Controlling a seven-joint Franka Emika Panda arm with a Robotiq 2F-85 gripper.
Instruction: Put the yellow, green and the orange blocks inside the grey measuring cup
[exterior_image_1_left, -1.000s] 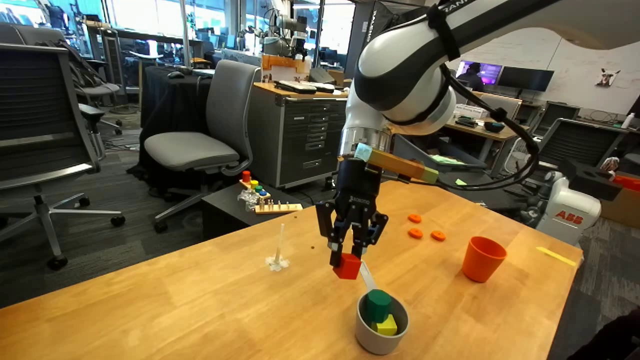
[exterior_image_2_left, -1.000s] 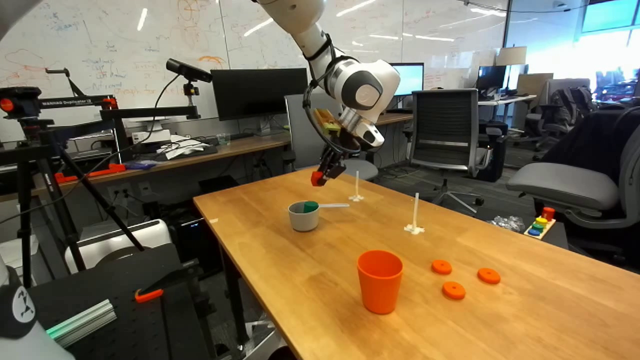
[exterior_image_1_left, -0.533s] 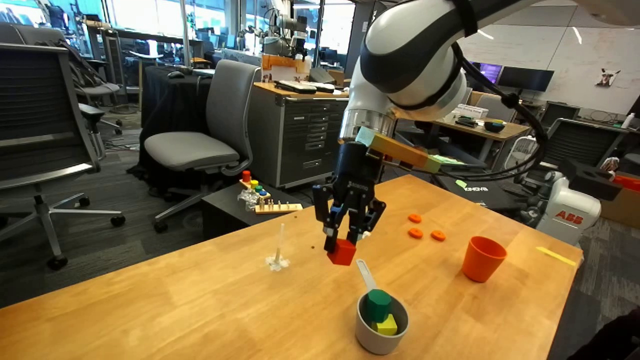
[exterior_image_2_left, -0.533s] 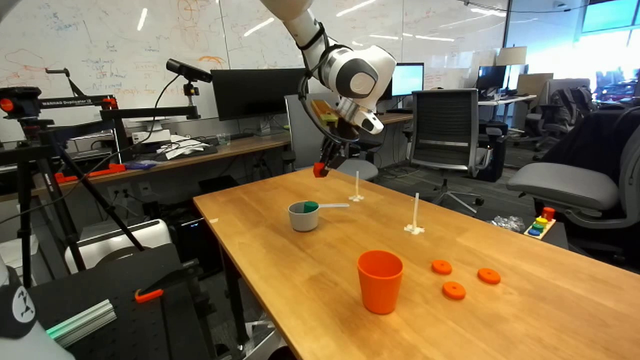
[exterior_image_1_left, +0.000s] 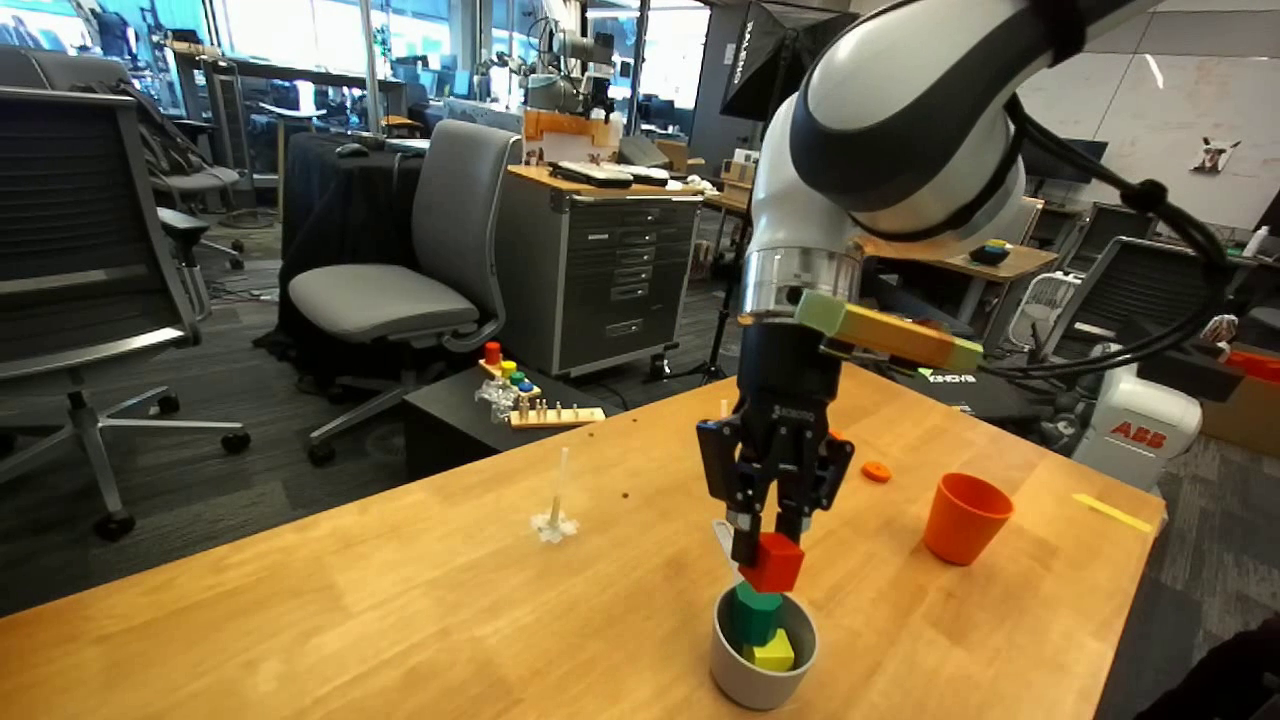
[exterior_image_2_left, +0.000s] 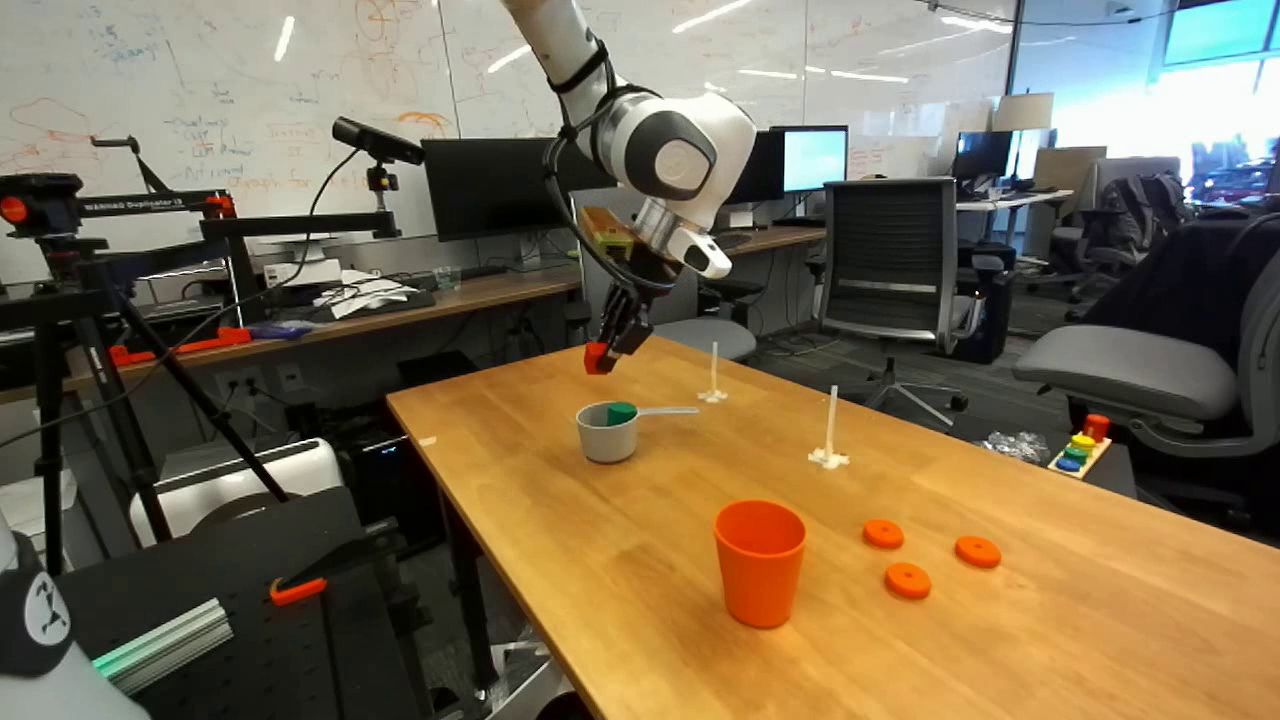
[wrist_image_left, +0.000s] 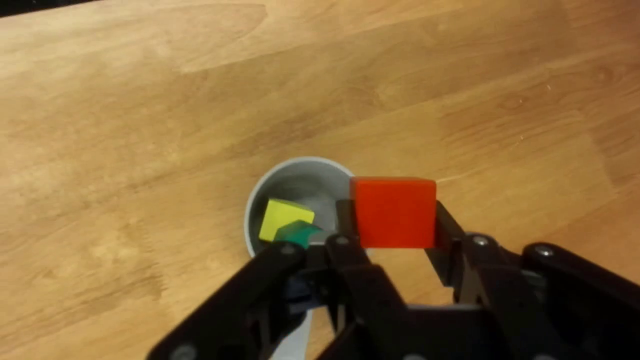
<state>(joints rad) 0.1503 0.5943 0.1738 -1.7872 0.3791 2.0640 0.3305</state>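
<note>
Toward leftmost corner of bench (exterior_image_2_left: 680, 510) in an exterior view: grey measuring cup (exterior_image_2_left: 604, 442), lower than gripper (exterior_image_1_left: 768, 540) clamped on red-orange block (wrist_image_left: 396, 213). Wrist view: cup mostly left of block; probably sidestep, then lower.

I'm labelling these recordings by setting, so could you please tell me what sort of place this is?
Probably a robotics lab, judging by the ABB-marked machine, the written-on whiteboard and the dark drawer cabinet.

Has glossy white arm (exterior_image_1_left: 870, 75) with dark grey bands (exterior_image_1_left: 890, 152), silver wrist collar (exterior_image_1_left: 800, 283), looped black cable (exterior_image_1_left: 1213, 262), black gripper (exterior_image_1_left: 768, 543), silver screw heads (wrist_image_left: 480, 240).
</note>
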